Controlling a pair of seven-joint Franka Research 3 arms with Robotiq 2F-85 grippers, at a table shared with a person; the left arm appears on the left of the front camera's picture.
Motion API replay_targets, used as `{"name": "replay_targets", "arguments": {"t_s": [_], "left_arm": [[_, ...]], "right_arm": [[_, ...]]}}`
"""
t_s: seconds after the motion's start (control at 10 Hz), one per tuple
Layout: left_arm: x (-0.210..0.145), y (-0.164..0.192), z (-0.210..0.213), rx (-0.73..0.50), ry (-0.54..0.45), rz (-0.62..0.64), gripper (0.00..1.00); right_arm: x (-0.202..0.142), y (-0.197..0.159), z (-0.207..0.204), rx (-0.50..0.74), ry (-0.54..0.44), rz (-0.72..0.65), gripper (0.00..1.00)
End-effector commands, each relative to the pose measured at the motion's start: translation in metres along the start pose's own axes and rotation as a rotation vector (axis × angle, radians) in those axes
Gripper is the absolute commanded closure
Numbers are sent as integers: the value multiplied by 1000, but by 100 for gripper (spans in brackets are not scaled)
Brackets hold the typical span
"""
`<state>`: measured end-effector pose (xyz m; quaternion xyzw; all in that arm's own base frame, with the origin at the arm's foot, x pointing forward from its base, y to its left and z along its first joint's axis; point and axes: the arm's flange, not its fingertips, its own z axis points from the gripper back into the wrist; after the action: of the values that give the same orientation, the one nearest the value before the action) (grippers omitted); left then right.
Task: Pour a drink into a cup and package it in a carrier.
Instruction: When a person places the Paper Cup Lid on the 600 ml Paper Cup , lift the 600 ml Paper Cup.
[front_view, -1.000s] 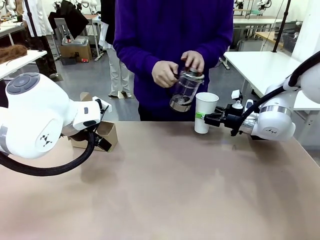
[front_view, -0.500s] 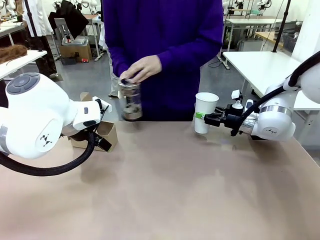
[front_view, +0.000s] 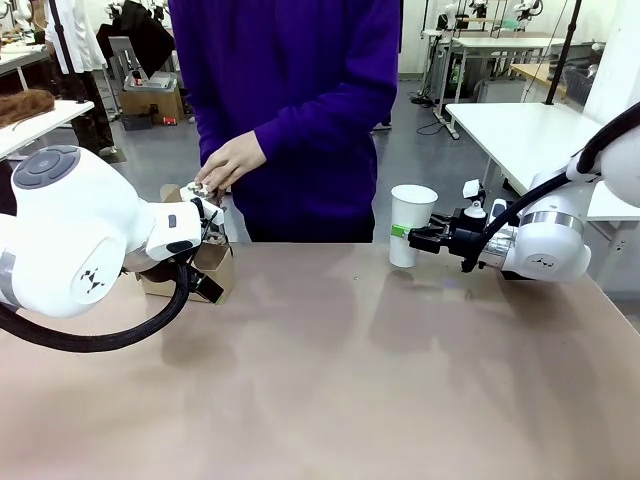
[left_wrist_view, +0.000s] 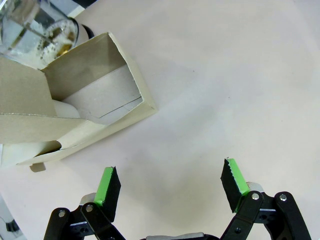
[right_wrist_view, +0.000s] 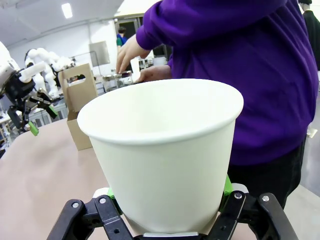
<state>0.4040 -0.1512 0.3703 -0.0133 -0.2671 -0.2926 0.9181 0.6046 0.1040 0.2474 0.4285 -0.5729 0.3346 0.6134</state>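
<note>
Far right of the table: the right gripper pinches the upright cup by its sides; its contents cannot be seen. Far left: the person's hand rests on the jug, which shows little more than dregs, just beyond the carrier. The left gripper hovers spread and empty near the carrier. Pouring appears done; seating the cup in the carrier remains.

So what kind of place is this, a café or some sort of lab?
Probably a robotics lab or workshop, not a café: white work tables behind the person, a bare grey floor, and the right gripper holding the cup.
</note>
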Motion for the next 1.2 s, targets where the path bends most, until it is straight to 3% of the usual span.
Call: {"name": "replay_targets", "arguments": {"t_s": [0.0,1.1], "left_arm": [[0,0,0,-1,-1,0,0],[0,0,0,-1,-1,0,0]], "right_arm": [[5,4,0,0,-1,4,20],[5,4,0,0,-1,4,20]]}}
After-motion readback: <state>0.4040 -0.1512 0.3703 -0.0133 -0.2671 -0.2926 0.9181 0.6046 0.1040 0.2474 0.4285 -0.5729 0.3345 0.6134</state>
